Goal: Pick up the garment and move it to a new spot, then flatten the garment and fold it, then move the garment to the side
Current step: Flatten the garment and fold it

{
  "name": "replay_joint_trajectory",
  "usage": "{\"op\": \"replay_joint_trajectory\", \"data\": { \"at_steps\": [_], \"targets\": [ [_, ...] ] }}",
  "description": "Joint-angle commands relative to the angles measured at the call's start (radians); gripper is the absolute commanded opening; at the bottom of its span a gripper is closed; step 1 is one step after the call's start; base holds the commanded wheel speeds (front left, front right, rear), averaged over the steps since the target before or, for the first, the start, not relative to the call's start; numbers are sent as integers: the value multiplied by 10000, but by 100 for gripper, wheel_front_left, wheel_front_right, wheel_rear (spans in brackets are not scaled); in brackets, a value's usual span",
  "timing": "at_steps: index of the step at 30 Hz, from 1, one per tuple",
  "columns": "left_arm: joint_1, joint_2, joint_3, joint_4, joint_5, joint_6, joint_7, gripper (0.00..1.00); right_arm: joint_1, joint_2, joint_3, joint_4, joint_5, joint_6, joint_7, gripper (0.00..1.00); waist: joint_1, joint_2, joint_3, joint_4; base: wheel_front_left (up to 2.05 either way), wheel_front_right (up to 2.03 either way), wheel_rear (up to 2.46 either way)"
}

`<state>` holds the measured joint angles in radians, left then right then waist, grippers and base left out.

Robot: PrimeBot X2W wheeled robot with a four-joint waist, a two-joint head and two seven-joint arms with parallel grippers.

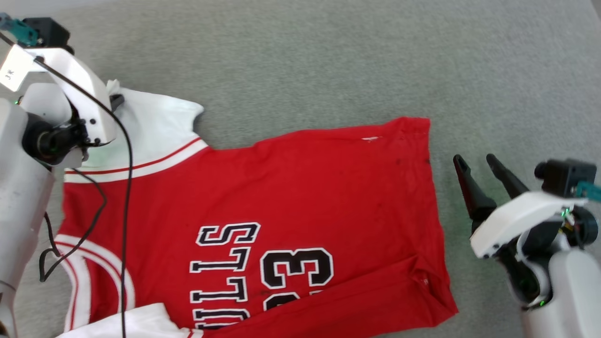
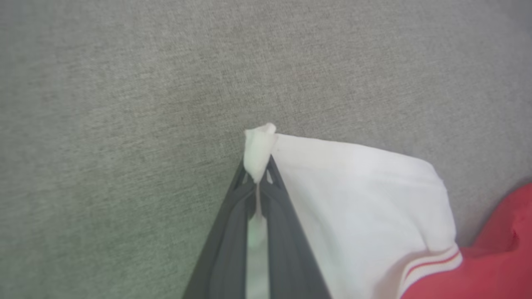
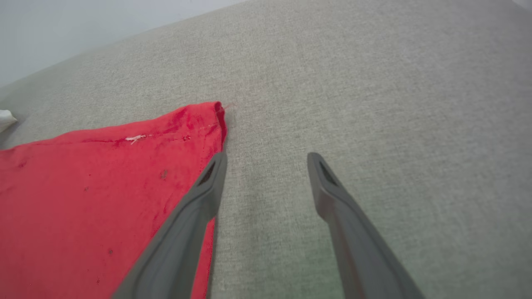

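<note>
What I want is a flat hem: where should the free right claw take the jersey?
The jersey by its far hem corner, just ahead of the open right claw. Come in low over the grey surface: that edge looks slightly raised.

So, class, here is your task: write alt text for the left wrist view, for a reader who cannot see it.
The left end effector is shut on a bunched corner of the garment, at its white sleeve, which lies on a grey fabric surface. The sleeve's red-striped trim and the red body show at the lower right.
</note>
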<state>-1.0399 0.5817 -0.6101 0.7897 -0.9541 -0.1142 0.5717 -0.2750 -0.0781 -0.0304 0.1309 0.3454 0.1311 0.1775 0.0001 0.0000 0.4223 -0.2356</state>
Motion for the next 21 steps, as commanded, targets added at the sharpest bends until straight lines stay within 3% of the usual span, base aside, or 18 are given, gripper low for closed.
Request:
{"op": "replay_joint_trajectory", "data": {
  "at_steps": [1, 12, 21],
  "targets": [
    [20, -58, -11, -62, 74, -27, -245, 0, -372, -226, 6, 115, 143, -8, 378, 100, -1, 0, -235, 283, 0, 0, 0],
    [-298, -584, -301, -616, 360, -124, -1479, 0, -2517, -1671, 865, 1198, 348, -6, 4210, 100, -1, 0, -420, 1436, 0, 0, 0],
    [-456, -835, -475, -972, 367, -147, -1989, 0, -3704, -2092, 1814, 2875, 474, -6, 5897, 100, -1, 0, -180, 1965, 0, 0, 0]
  ]
}}
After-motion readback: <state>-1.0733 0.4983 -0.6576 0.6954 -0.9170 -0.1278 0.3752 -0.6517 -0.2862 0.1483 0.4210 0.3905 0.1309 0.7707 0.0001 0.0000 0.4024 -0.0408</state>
